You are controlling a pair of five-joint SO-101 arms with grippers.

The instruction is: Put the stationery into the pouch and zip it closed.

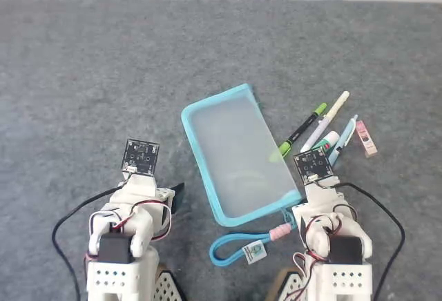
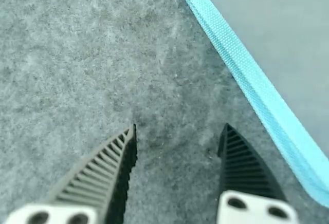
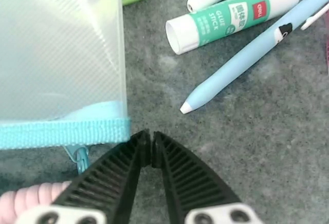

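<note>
High view: the pouch [image 1: 235,156] lies flat on the grey mat [image 1: 103,73] between the two arms, its blue strap [image 1: 231,249] looped toward their bases. The left gripper [image 2: 177,131] hangs low over bare mat just beside the pouch's long edge, jaws spread wide, holding nothing. The right gripper [image 3: 151,134] hangs at the pouch's near corner, jaws pinched together on nothing, with the zip pull [image 3: 79,157] beside it. Just beyond lie a blue pen [image 3: 252,54], a glue stick [image 3: 234,16], a marker [image 1: 300,130] and an eraser [image 1: 366,139].
</note>
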